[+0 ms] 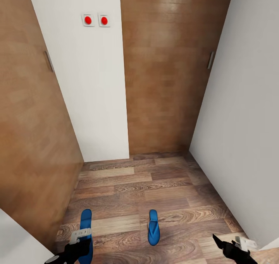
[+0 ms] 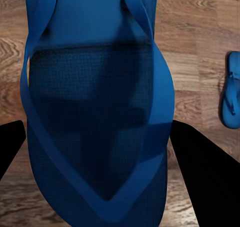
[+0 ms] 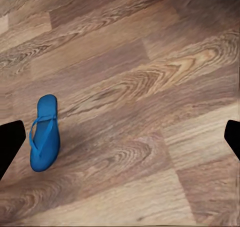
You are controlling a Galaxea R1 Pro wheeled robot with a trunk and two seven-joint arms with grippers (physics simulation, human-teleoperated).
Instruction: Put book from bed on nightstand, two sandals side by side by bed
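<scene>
Left claw [image 1: 79, 238]: low over the near sandal [image 1: 86, 235]; in the left wrist view its two dark fingers [image 2: 207, 179] stand spread on either side of the sole [image 2: 95, 117], not yet pinching it.
Grasp risk: the sandal is flat and thin, so fingers that close on the sole's edges may slip off, or catch a thong strap [image 2: 32, 72] alone and let the sole dangle.
Right claw [image 1: 228, 245]: empty above bare plank floor [image 3: 150, 87], fingers spread.
Second sandal [image 1: 154, 227]: flat on the floor, well apart from the first, toe end towards the robot.
Pairing risk: carried one at a time, they could end up askew rather than side by side.
Surroundings: white walls [image 1: 93, 93] and a brown door [image 1: 162, 70] hem in a narrow corner; a wide swing could strike them.
Wall switches [image 1: 96, 20]: two red buttons, high up.
</scene>
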